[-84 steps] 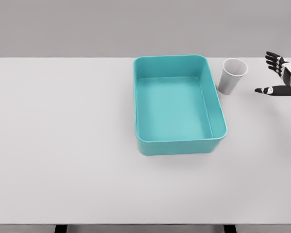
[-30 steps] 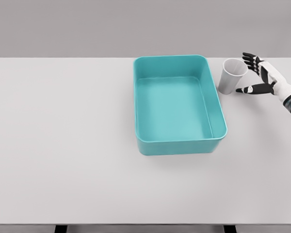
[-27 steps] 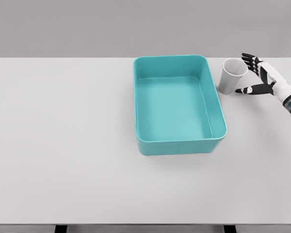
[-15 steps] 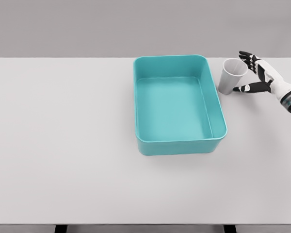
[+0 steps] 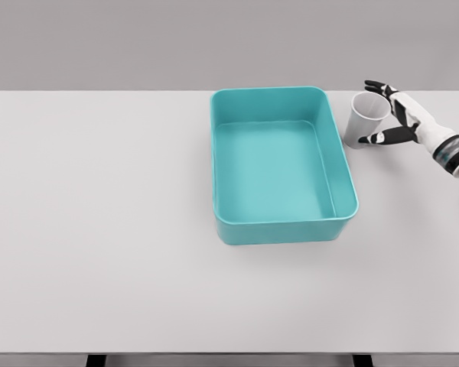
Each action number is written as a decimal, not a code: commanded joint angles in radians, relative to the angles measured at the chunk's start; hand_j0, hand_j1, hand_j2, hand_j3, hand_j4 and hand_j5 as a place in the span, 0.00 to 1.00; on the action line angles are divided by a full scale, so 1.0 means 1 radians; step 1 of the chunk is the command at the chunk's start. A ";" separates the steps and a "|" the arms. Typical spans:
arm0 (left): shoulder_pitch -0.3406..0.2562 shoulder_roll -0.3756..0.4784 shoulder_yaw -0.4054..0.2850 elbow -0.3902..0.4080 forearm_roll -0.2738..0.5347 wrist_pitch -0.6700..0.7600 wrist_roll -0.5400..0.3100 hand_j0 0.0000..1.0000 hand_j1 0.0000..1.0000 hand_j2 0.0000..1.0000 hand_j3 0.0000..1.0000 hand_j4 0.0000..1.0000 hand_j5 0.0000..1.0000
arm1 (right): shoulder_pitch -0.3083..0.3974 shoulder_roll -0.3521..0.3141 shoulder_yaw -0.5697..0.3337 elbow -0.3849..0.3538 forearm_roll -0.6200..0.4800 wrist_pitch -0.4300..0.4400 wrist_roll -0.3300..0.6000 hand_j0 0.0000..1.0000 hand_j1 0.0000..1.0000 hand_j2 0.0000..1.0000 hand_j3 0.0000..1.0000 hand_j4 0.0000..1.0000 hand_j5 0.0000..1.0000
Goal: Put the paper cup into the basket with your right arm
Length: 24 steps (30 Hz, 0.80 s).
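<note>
A white paper cup (image 5: 365,117) stands upright on the table just right of the teal basket (image 5: 341,164), near its far right corner. My right hand (image 5: 384,115) is at the cup's right side, fingers spread behind the rim and thumb low against the cup's base. The fingers are open around the cup and do not close on it. The basket holds nothing. The left arm is out of view.
The white table (image 5: 99,229) spreads wide to the left and front of the basket. Its far edge runs just behind the cup and the basket.
My right hand has moved left across the table from the right edge until its fingers and thumb flank the cup. The cup and basket have stayed in place.
</note>
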 commanded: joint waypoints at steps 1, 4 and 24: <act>0.000 0.000 0.000 0.000 0.000 0.000 0.000 1.00 1.00 1.00 1.00 1.00 1.00 | 0.000 0.001 0.005 -0.002 -0.006 -0.003 -0.002 1.00 1.00 1.00 1.00 1.00 1.00; 0.000 0.000 0.000 0.000 0.000 0.000 0.000 1.00 1.00 1.00 1.00 1.00 1.00 | 0.002 0.001 0.007 -0.003 0.008 -0.007 -0.002 0.94 0.94 0.94 0.94 0.94 0.94; 0.000 0.000 0.000 0.000 0.000 0.000 0.000 1.00 1.00 1.00 1.00 1.00 1.00 | 0.003 -0.010 0.005 -0.028 0.016 -0.038 0.015 0.65 0.65 0.65 0.65 0.65 0.65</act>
